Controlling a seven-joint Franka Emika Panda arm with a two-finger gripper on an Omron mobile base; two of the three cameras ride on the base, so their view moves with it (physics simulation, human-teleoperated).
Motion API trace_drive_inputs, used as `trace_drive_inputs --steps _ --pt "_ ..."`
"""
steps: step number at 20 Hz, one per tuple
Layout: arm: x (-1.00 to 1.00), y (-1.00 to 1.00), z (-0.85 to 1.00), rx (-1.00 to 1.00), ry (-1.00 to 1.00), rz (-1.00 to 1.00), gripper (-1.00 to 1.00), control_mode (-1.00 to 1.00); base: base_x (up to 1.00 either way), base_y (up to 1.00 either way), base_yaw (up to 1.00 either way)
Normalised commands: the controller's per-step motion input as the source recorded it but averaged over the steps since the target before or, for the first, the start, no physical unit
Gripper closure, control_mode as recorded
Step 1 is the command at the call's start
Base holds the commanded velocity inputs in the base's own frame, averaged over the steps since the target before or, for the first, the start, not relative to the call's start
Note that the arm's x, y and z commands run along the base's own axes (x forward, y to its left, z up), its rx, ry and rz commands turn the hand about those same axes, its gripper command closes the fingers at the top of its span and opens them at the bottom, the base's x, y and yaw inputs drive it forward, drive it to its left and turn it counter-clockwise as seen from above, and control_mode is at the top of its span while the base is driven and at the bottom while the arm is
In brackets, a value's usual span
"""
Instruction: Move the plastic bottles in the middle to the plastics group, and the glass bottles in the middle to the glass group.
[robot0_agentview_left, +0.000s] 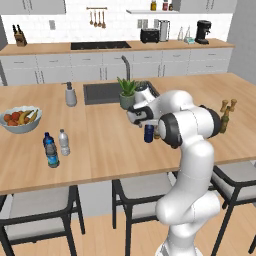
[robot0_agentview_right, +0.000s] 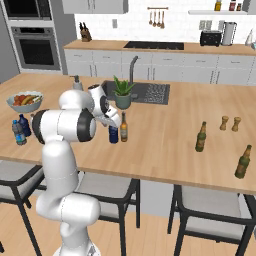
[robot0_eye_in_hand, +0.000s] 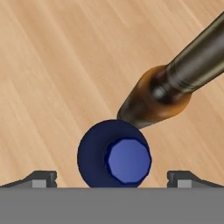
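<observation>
Looking straight down, I see the navy bottle (robot0_eye_in_hand: 114, 159) from above, its blue cap facing me, sitting between my two spread fingertips (robot0_eye_in_hand: 41, 178) of the gripper (robot0_eye_in_hand: 112, 179). The amber bottle (robot0_eye_in_hand: 175, 92) stands just beside it, leaning up-right across the wooden desk (robot0_eye_in_hand: 52, 65).

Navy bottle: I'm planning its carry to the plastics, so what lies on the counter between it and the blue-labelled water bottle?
A clear bottle. In the left base view, it stands between the navy bottle and the blue-labelled water bottle.
</observation>
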Motion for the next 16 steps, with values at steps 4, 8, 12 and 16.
trace_drive_inputs --steps 4,8,12,16 --pt "0.0 -0.03 0.0 0.0 -0.05 0.0 -1.0 -1.0 0.0 0.0 0.0" --pt "0.01 -0.07 -0.01 0.0 -0.03 0.0 -1.0 -1.0 0.0 0.0 0.0" --pt "0.01 -0.17 -0.01 0.0 -0.01 0.0 -1.0 -1.0 0.0 0.0 0.0" --pt "0.11 -0.03 0.0 0.0 0.0 0.0 -1.0 -1.0 0.0 0.0 0.0"
